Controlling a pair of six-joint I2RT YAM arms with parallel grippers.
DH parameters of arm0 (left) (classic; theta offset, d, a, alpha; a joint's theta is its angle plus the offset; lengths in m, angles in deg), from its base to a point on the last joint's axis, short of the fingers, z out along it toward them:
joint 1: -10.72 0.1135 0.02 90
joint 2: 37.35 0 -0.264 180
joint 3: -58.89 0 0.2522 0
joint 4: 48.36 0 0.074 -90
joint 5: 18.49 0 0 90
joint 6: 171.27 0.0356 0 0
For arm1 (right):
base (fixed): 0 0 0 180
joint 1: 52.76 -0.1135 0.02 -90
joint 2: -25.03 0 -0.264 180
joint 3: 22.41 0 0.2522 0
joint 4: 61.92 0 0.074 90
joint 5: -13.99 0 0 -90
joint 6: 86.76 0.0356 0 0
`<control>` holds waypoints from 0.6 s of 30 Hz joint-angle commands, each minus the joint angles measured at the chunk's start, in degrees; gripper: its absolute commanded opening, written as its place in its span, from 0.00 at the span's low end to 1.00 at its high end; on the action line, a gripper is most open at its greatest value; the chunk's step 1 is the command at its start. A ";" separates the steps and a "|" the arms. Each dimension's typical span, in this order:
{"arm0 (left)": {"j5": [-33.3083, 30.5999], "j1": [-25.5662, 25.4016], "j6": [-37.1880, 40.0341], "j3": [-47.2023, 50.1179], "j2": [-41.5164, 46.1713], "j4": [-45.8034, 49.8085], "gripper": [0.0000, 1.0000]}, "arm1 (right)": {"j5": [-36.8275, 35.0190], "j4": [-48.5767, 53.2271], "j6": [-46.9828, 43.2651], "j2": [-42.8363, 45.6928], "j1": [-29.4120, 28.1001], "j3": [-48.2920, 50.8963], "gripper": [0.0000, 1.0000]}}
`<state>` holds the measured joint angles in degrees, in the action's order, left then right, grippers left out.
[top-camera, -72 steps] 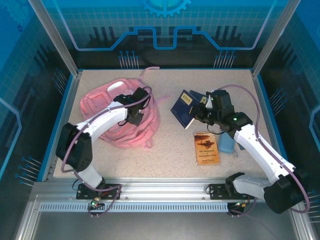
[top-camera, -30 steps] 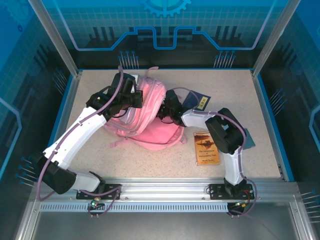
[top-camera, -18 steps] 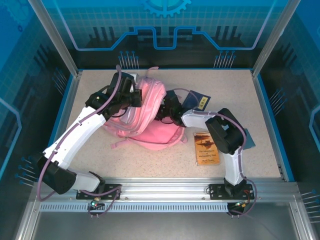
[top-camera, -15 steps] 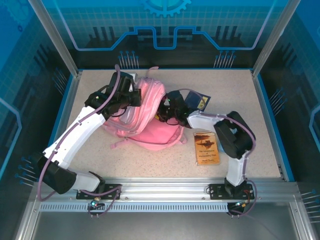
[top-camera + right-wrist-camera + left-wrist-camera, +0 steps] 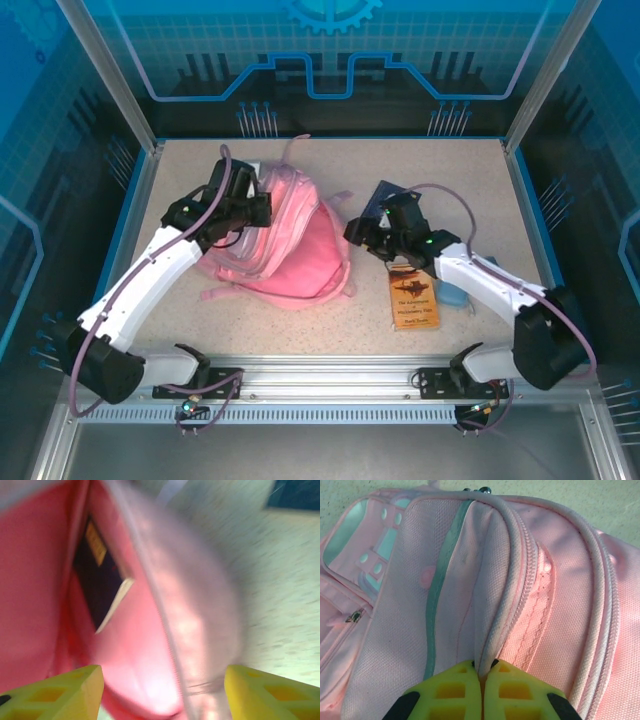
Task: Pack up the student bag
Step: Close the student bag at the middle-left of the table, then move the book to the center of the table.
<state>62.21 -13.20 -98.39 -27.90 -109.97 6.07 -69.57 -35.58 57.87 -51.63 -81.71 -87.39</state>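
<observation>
The student bag (image 5: pixel 300 255) is a soft pink backpack lying left of the table's centre, its mouth turned to the right. My left gripper (image 5: pixel 262 208) is shut on the piped edge of the bag's front pocket, holding it up; its yellow fingertips (image 5: pixel 455 687) meet around the piping. My right gripper (image 5: pixel 358 233) hangs open just right of the bag's mouth with nothing between its fingers. In the blurred right wrist view, a dark book with a yellow label (image 5: pixel 100 580) lies inside the pink bag (image 5: pixel 190 630).
A dark blue book (image 5: pixel 388 194) lies behind my right wrist. An orange-brown book (image 5: pixel 413 297) lies flat at front right, with a light blue object (image 5: pixel 456 293) beside it. Blue frame walls (image 5: pixel 528 220) edge the table.
My right gripper has opened and drawn back to the right, out of the bag's mouth. The left arm, still gripping the pocket's edge, shifted slightly left, and the bag settled with it.
</observation>
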 commanded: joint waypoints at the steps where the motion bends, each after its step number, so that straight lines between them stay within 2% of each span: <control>1: -0.33 0.92 0.86 4.21 3.38 3.15 0.10 | -7.45 11.54 -8.99 -0.65 5.13 -2.60 0.68; 4: 0.16 0.98 -0.47 8.99 4.02 4.33 0.27 | -6.64 13.75 -12.22 -5.76 8.84 -6.78 0.69; 7: 0.33 0.90 -3.82 12.44 5.67 3.94 0.62 | -6.44 15.53 -14.86 -12.86 10.69 -12.58 0.69; 9: 1.42 0.95 -5.61 14.06 7.05 2.39 0.78 | -6.23 16.61 -15.84 -17.86 11.15 -17.28 0.69; 12: 1.89 0.98 -8.23 15.40 8.63 0.02 0.90 | -6.43 17.75 -16.31 -24.97 11.20 -24.21 0.68; 18: 4.39 1.12 -12.62 16.25 9.20 -3.51 0.94 | -6.66 21.22 -15.61 -38.90 10.69 -37.18 0.65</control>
<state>64.18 -12.61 -107.16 -12.78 -101.64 5.46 -76.04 -18.71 43.23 -85.77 -71.02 -119.76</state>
